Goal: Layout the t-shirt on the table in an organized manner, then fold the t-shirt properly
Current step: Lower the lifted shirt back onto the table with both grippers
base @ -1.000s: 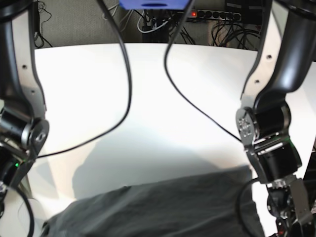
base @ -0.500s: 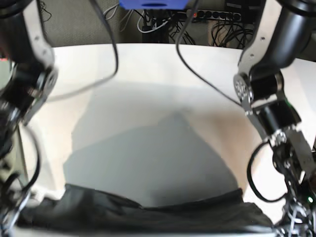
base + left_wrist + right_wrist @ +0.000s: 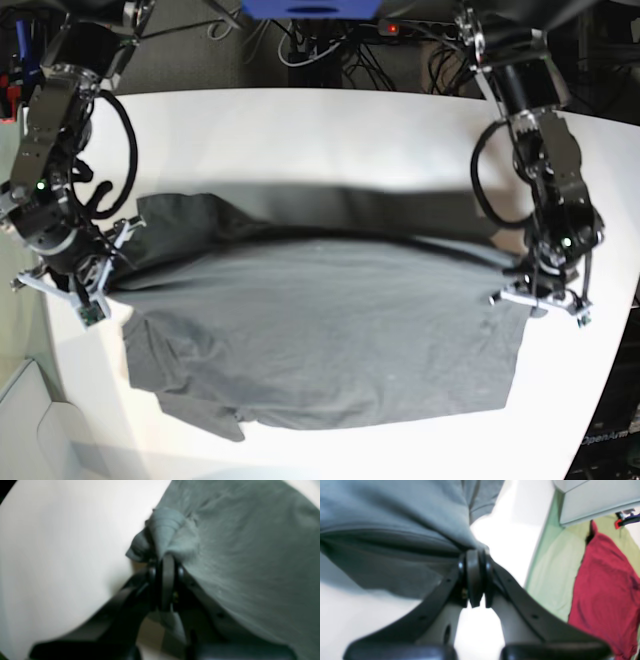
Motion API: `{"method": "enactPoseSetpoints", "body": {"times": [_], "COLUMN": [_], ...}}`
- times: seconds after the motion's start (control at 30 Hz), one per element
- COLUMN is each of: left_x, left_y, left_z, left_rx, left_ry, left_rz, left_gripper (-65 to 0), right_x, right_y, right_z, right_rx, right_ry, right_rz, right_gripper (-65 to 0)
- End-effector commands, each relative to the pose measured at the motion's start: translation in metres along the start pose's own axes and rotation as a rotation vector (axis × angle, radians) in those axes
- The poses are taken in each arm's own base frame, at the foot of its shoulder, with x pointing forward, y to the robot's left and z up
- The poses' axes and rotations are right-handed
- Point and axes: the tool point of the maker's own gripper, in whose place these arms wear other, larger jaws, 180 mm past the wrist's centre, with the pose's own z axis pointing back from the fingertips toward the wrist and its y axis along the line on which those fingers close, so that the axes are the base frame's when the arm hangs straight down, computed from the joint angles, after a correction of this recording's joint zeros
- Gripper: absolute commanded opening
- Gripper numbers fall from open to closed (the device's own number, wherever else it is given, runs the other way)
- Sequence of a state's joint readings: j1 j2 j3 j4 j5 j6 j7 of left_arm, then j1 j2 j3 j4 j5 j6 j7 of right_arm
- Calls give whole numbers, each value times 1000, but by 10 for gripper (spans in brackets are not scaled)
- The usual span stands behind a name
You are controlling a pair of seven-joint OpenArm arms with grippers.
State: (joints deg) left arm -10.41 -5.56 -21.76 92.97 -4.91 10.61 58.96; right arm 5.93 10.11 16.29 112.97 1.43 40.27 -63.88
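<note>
The dark grey t-shirt [image 3: 320, 330] lies spread across the middle of the white table [image 3: 300, 130], its far edge lifted and stretched between both arms. My left gripper [image 3: 525, 285] is shut on a bunched corner of the t-shirt [image 3: 170, 530] at the base view's right; in the wrist view the left gripper [image 3: 163, 558] pinches that cloth. My right gripper [image 3: 108, 272] is shut on the shirt's edge at the base view's left. In its own view the right gripper [image 3: 475, 553] grips a seam of the t-shirt [image 3: 395, 530]. The near hem is rumpled at the lower left.
Cables and a power strip [image 3: 330, 45] run behind the table's far edge. A pale box [image 3: 35, 425] stands off the near left corner. Beyond the table's edge, a red cloth [image 3: 602, 580] lies on green flooring [image 3: 552, 567].
Both arms have swung outward and away from the camera, carrying the t-shirt from the near edge onto the middle of the table, where it now lies spread wide.
</note>
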Motion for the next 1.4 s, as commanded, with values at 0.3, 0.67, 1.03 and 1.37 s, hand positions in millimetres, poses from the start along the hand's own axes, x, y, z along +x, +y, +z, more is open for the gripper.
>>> {"method": "enactPoseSetpoints", "body": {"times": [0.3,0.67,1.03,1.37], "left_x": [-40,-75,-97,-104], "left_y": [69,79,73,62], "left_z": [-22,-34,-31,-17], "left_rx": [149,168,158,131], "left_ry": [118,189,267,303], "left_rz": [-77,-79,-139,-199], "left_gripper": [-646,-645,-440,-179], "right_x": [-9,-44,-60,-57], "right_y": [-1,27,49,42], "right_z": [3,-9,-8,3], "right_rx": [-7,73,125,96], "right_ry": [6,99,145,126], "right_rz": [-5,-36,3,25], "right_gripper": [-650,-650,-586,-288]}}
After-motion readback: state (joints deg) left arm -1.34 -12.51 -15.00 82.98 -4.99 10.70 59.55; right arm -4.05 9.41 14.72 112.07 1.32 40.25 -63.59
